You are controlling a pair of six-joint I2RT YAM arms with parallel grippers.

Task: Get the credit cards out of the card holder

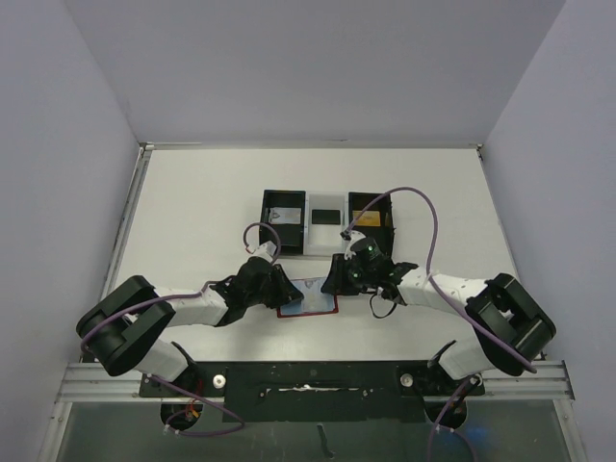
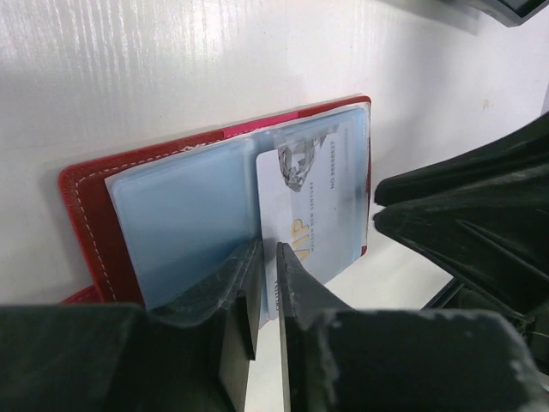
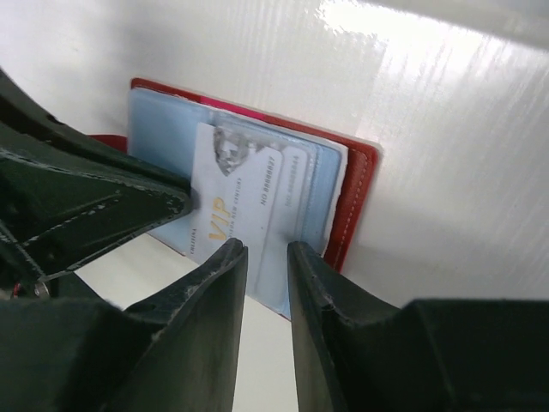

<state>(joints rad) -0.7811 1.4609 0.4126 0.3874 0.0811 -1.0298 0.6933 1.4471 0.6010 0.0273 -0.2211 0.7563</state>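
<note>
Red card holder (image 1: 310, 300), opened flat on a white table (image 1: 192, 221), with blue-grey plastic sleeves (image 2: 184, 215) facing up. White card (image 2: 313, 206) with gold "VIP" lettering lying over one half of the holder; in a sleeve or on top of it, cannot tell.

Left gripper (image 2: 268, 257) low over the holder's middle, by the centre fold. Black fingers almost together, only a thin slit between them, right at the white card's inner edge. Cannot tell whether pinched on that card or just beside it.

Right gripper (image 3: 264, 249) facing it from the other side, close to the left one. Jaws parted by a narrow gap, poised at the same card's edge, with no clear contact.

Behind the holder, farther up the table, a three-compartment tray (image 1: 327, 243): black, white, black. Pale card (image 1: 282, 215) in the left compartment, black card (image 1: 328, 216) in the middle, gold card (image 1: 364, 214) in the right.
</note>
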